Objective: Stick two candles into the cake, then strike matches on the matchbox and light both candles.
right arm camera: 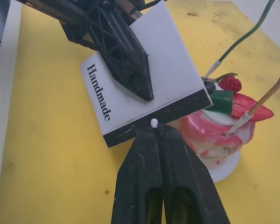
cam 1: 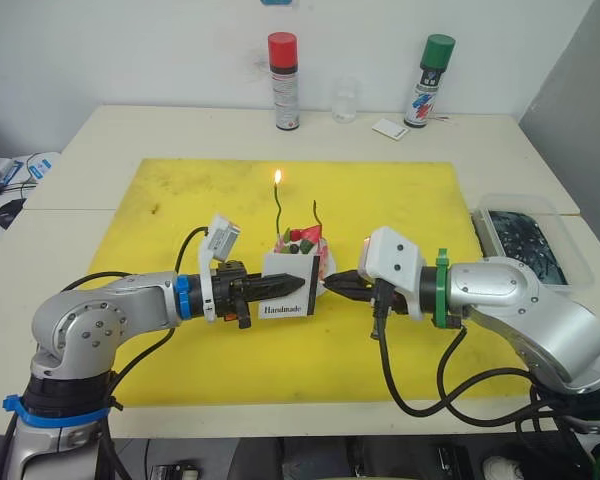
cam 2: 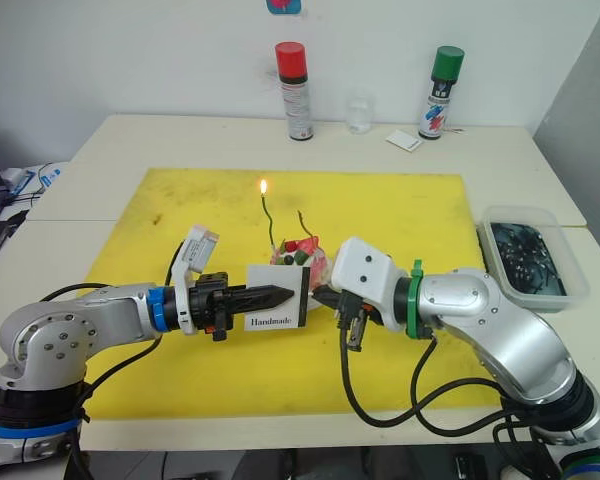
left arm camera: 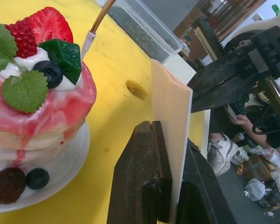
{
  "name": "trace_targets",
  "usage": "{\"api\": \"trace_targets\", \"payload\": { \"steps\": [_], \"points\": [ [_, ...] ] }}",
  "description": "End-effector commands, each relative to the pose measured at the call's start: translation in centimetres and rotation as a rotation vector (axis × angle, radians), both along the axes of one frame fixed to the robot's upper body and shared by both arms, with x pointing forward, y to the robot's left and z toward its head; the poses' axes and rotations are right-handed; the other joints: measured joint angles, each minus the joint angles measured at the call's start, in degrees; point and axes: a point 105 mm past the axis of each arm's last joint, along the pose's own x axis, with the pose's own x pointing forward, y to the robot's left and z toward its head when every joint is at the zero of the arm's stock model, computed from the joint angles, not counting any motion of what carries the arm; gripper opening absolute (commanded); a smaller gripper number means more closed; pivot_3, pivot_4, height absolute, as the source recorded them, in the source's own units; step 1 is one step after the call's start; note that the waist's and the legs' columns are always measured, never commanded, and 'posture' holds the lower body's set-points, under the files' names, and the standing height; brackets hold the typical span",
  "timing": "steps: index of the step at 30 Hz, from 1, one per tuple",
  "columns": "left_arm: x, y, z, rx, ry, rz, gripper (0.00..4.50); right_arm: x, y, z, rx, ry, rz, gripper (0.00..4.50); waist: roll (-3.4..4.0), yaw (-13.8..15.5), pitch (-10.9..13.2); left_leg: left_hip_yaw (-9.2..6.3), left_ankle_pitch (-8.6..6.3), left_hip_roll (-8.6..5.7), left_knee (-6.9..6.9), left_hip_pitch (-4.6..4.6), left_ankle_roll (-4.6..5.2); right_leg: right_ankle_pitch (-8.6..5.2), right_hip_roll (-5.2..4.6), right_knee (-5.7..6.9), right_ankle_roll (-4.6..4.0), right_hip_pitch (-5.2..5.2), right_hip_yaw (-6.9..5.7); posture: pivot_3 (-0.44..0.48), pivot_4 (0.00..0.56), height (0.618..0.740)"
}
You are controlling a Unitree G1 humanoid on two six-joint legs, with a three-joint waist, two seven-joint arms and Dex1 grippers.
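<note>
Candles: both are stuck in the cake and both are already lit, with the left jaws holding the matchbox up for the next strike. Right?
Not quite. Both candles stand in the cake, but just the green candle carries a flame; the yellowish candle is unlit, as the left eye view shows. The left gripper does hold the matchbox up.

Two head-mounted cameras look forward and down across the yellow mat (cam 1: 180,200) from the robot's side of the table (cam 1: 100,130), taking in nearly the same wide scene. The left wrist camera sits low and close along the left gripper (left arm camera: 170,186), facing the cake (left arm camera: 37,107). The right wrist camera peers along the right gripper (right arm camera: 156,133); both close views share the matchbox (right arm camera: 172,70) and cake.
</note>
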Motion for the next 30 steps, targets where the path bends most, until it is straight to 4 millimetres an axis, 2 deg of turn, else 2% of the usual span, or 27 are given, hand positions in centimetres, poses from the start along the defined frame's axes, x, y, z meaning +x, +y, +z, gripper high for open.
{"api": "trace_targets", "payload": {
  "steps": [1,7,9,12,16,19,23,29,30],
  "points": [
    [-0.3,-0.5,1.1,-0.024,-0.05,-0.031,0.0,0.0,0.1,0.5,-0.005,-0.05,0.011,0.04,0.0,0.0,0.0,0.0,0.0,0.0,0.0,0.0,0.0,0.0,0.0,0.0,0.0,0.0,0.0,0.0,0.15,0.74],
    [-0.4,-0.6,1.2,-0.025,-0.053,-0.033,0.0,0.2,-0.1,0.1,-0.022,-0.052,0.011,0.04,0.0,0.0,0.0,0.0,0.0,0.0,0.0,0.0,0.0,0.0,0.0,0.0,0.0,0.0,0.0,0.0,0.15,0.74],
    [-0.4,-0.5,1.2,-0.019,-0.055,-0.028,0.0,0.1,-0.8,-0.4,-0.027,-0.045,0.006,0.04,0.0,0.0,0.0,0.0,0.0,0.0,0.0,0.0,0.0,0.0,0.0,-0.01,0.0,0.0,0.0,0.0,0.15,0.74],
    [-0.5,-0.3,1.2,-0.014,-0.056,-0.026,0.0,0.2,-2.6,-1.9,-0.004,-0.021,-0.057,0.04,-0.03,0.2,0.0,0.0,0.0,-0.02,-0.01,-0.03,0.0,0.0,-0.01,-0.08,0.0,0.04,-0.05,0.0,0.15,0.74],
    [-0.6,-0.1,1.1,-0.006,-0.054,-0.024,0.0,1.6,-4.6,-3.5,0.108,-0.021,-0.226,0.04,-0.03,0.1,0.0,0.02,0.0,-0.02,0.0,-0.07,0.0,0.0,-0.01,-0.05,0.0,0.01,-0.03,0.0,0.15,0.74],
    [-0.8,-0.2,1.0,-0.002,-0.051,-0.032,0.0,2.7,-5.3,-5.0,0.213,-0.005,-0.338,0.04,-0.05,-0.1,0.0,0.02,0.0,0.0,0.01,0.0,0.0,0.0,0.04,0.0,0.01,0.02,-0.01,0.0,0.15,0.74],
    [-0.8,-0.3,1.0,0.003,-0.05,-0.038,0.0,3.8,-5.3,-7.5,0.298,0.012,-0.445,0.04,-0.05,-0.1,0.0,0.04,0.01,0.01,0.01,0.04,-0.02,0.0,0.07,0.03,0.01,0.02,0.05,0.0,0.15,0.74],
    [-0.8,0.0,1.0,0.017,-0.047,-0.033,0.0,3.8,-5.0,-9.5,0.3,0.028,-0.458,0.04,-0.05,0.0,0.0,0.09,0.02,-0.01,0.02,0.03,-0.03,0.0,0.05,0.01,0.01,0.02,0.1,0.0,0.15,0.74],
    [-0.8,0.1,1.0,0.02,-0.046,-0.032,0.0,3.8,-5.0,-9.7,0.301,0.038,-0.459,0.23,-0.05,0.0,0.0,0.08,0.02,0.0,0.01,0.03,-0.03,0.0,0.05,0.01,0.0,0.02,0.08,0.0,0.15,0.74]
  ]
}}
